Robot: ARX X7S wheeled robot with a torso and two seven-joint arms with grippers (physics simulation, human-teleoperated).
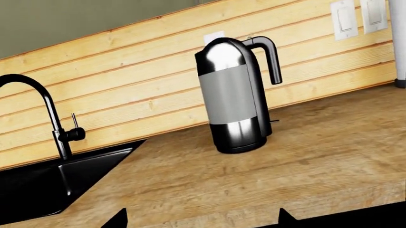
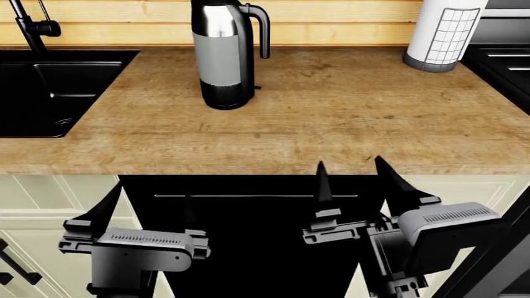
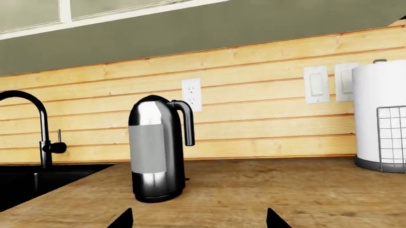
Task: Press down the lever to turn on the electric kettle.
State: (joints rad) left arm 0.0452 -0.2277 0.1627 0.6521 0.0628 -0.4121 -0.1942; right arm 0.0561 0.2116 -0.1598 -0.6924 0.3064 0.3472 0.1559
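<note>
The electric kettle (image 2: 222, 53) stands upright around the middle of the wooden counter, chrome top, grey band, black base, curved black handle on its right. It also shows in the left wrist view (image 1: 236, 95) and the right wrist view (image 3: 155, 148). The lever (image 2: 257, 87) is a tiny black tab at the base under the handle, seen too in the left wrist view (image 1: 274, 121). My left gripper (image 2: 149, 202) is open and empty, below the counter's front edge. My right gripper (image 2: 356, 180) is open and empty, its tips at the front edge, well short of the kettle.
A black sink (image 2: 49, 87) with a black faucet (image 2: 29, 28) lies at the left. A white cylinder with a wire grid (image 2: 443, 34) stands at the back right. A black stove edge (image 2: 505, 62) is at the far right. The wooden wall carries an outlet (image 3: 191, 94) and switches (image 3: 316, 84).
</note>
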